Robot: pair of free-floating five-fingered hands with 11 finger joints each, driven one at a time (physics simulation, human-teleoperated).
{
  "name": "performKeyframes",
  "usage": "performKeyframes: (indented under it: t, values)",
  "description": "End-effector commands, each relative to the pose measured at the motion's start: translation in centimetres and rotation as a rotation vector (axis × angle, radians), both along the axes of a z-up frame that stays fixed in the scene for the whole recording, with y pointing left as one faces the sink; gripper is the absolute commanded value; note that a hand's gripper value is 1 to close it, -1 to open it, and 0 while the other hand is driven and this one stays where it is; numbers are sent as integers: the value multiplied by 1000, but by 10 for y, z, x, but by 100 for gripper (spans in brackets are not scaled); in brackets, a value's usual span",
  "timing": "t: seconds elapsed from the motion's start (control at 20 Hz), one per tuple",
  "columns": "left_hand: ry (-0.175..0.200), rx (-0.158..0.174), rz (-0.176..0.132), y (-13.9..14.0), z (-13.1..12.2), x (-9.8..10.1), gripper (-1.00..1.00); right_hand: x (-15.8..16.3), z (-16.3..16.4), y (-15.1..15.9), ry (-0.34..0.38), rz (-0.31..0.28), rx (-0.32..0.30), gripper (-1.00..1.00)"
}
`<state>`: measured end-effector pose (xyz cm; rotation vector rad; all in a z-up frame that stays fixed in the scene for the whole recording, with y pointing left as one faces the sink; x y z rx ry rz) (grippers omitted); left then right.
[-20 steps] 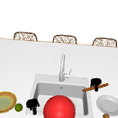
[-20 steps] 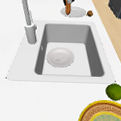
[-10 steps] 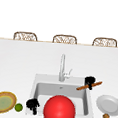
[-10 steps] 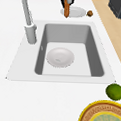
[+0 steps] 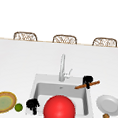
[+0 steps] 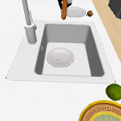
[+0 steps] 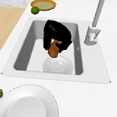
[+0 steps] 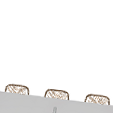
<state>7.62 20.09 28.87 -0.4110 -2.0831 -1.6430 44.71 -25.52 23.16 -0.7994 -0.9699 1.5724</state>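
My right hand [image 5: 88, 80] hovers over the sink's right rim, shut on a long orange-brown stick [image 5: 87, 85] that lies slantwise across it. In the right side view this hand [image 7: 57, 36] hangs over the basin with the stick's end [image 7: 53, 50] pointing down, just above a white bowl [image 7: 58, 65]. From the left side the hand [image 6: 61, 0] and stick [image 6: 64, 9] appear at the sink's far end. My left hand [image 5: 32, 104] floats at the sink's front left corner, beside a lime [image 5: 18, 107]. A big red round thing [image 5: 59, 110] sits at the sink's front.
The faucet [image 5: 62, 69] stands behind the sink [image 5: 35, 81]. A white plate [image 5: 108, 104] and a small brown nut-like thing [image 5: 106, 116] lie on the right counter. A yellow-rimmed plate [image 5: 3, 102] lies on the left. Three chair backs line the far edge.
The right hand has carried the stick to the left, from over the right counter to above the sink's right rim. The left hand has stayed in place.
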Motion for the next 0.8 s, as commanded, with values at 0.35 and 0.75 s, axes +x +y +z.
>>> performKeyframes:
  t: [0.35, 0.75]
  values:
    - [0, 0, 0, 0, 0, 0, 0, -30, -38, 57, -84, -49, 26, 100]
    - [0, 0, 0, 0, 0, 0, 0, -29, -89, 93, -50, -82, 36, 100]
